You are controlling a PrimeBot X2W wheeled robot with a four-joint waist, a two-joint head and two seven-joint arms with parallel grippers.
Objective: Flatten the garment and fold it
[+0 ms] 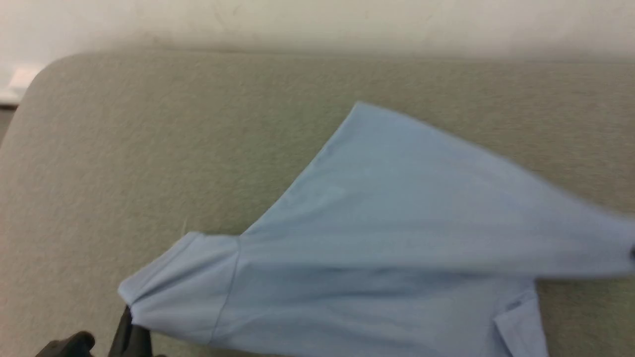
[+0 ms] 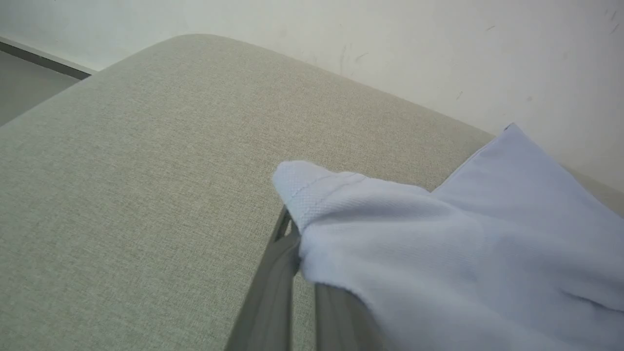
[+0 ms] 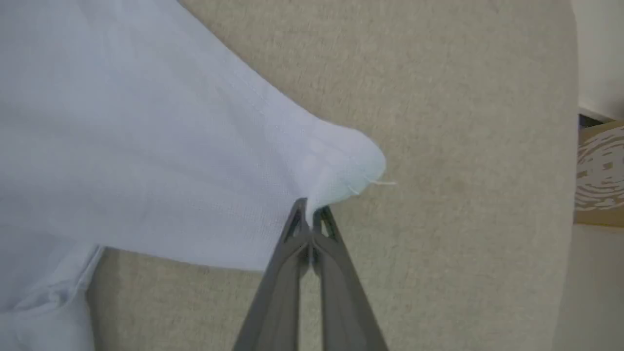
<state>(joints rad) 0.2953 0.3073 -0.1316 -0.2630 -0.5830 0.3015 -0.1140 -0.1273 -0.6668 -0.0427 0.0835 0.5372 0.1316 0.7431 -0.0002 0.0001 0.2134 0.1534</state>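
The garment (image 1: 387, 238) is a light blue shirt stretched across the beige padded surface, one corner pointing to the far side. My left gripper (image 1: 130, 317) at the lower left is shut on the end of a short sleeve (image 2: 312, 195), the cloth bunched over its fingers (image 2: 273, 292). My right gripper (image 3: 309, 210) is shut on a corner of the garment (image 3: 341, 165), which is pulled out to the right edge of the head view. A collar fold (image 1: 518, 317) shows near the bottom right.
The beige padded surface (image 1: 149, 148) has a rounded far left corner, with a pale wall (image 1: 317, 20) right behind it. Past its right edge stands a brown box with a white pattern (image 3: 602, 170). Grey floor (image 2: 24, 83) lies beyond the left corner.
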